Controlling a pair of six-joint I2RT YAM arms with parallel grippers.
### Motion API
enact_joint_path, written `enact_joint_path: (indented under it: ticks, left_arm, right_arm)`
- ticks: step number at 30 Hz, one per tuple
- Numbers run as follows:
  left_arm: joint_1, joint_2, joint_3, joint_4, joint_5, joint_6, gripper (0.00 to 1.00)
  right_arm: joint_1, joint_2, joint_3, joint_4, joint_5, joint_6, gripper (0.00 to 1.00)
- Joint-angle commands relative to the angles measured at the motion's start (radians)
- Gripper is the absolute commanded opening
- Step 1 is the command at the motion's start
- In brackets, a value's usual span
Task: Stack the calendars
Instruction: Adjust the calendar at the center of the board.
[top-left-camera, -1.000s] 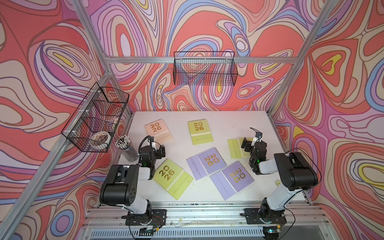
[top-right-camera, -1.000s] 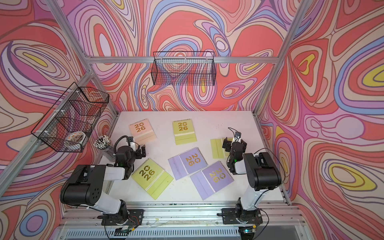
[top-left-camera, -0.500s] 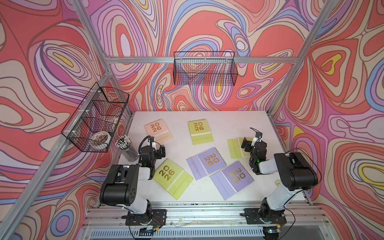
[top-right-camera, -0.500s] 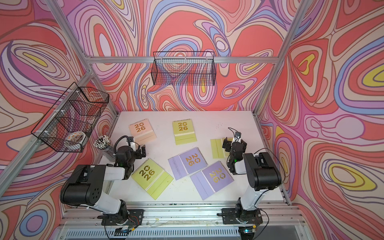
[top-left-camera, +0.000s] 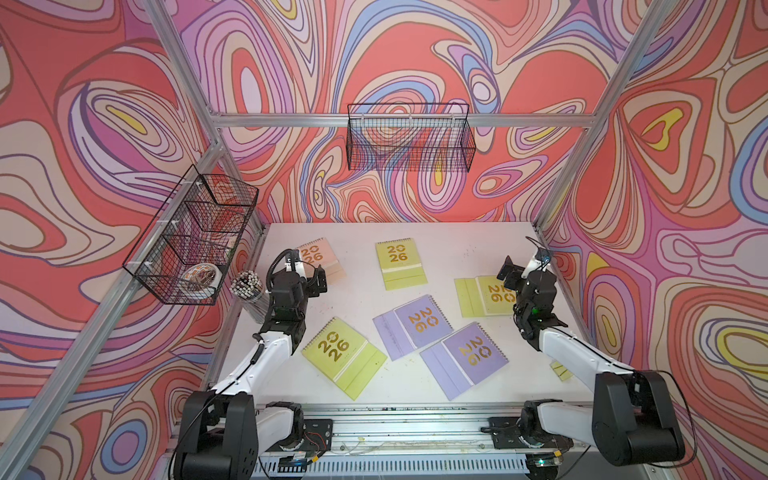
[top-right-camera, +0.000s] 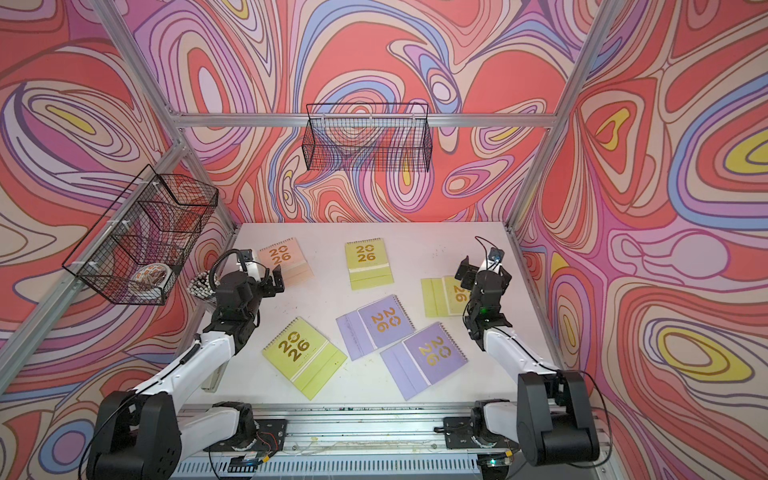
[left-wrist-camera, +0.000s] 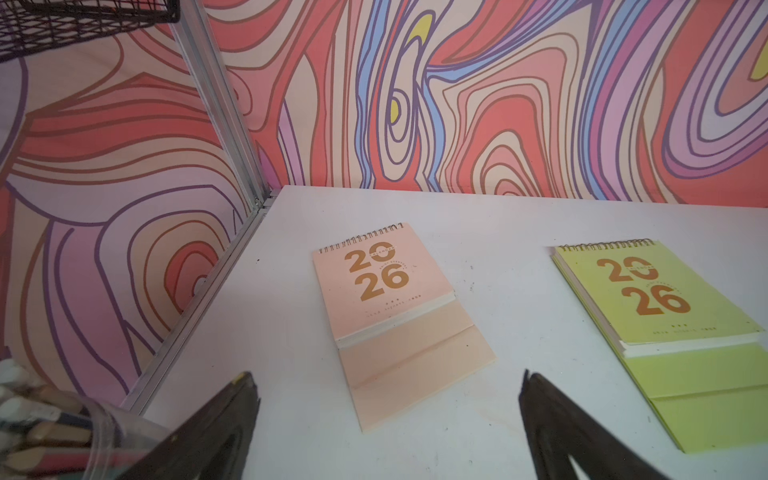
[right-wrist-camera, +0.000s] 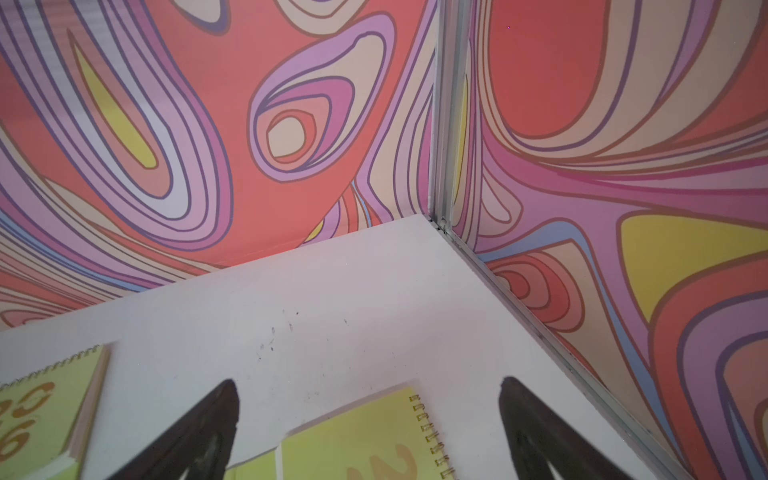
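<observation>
Six flat spiral-bound calendars with gold "2026" lie apart on the white table (top-left-camera: 457, 245). The peach one (top-left-camera: 326, 262) (left-wrist-camera: 382, 286) is at the far left, with a lime one (top-left-camera: 400, 264) (left-wrist-camera: 660, 299) beside it. Another lime one (top-left-camera: 482, 296) (right-wrist-camera: 365, 444) lies at the right. Two lavender ones (top-left-camera: 415, 324) (top-left-camera: 465, 357) and a third lime one (top-left-camera: 343, 351) lie nearer the front. My left gripper (top-left-camera: 309, 272) (left-wrist-camera: 388, 399) hovers open just short of the peach calendar. My right gripper (top-left-camera: 519, 270) (right-wrist-camera: 370, 399) hangs open over the right lime calendar's spiral corner. Neither holds anything.
A clear cup of pencils (top-left-camera: 247, 286) stands by the left wall, close to my left arm. A wire basket (top-left-camera: 191, 237) hangs on the left wall and another (top-left-camera: 409, 139) on the back wall. A small yellow-green scrap (top-left-camera: 561, 370) lies under my right arm.
</observation>
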Motion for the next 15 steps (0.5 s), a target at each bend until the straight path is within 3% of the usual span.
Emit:
enact_joint_path:
  ticks: [1,6,8,15]
  left_arm:
    - [-0.048,-0.065,0.057,-0.276,-0.034,-0.057,0.97]
    - [-0.108,-0.122,0.093,-0.465,0.081,-0.209,0.86]
    - [-0.138,-0.125,0.096,-0.493,0.143,-0.256,0.78]
    - [-0.247,-0.046,0.115,-0.539,0.252,-0.388,0.53]
  right_arm:
    - [0.003,-0.032,0.092,-0.499,-0.011,0.207,0.98]
    - [0.038,-0.062,0.107,-0.713,-0.185,0.484,0.99]
    - [0.096,-0.062,0.104,-0.767,-0.191,0.566,0.98]
    - [0.297,0.024,0.100,-0.779,-0.273,0.781,0.98]
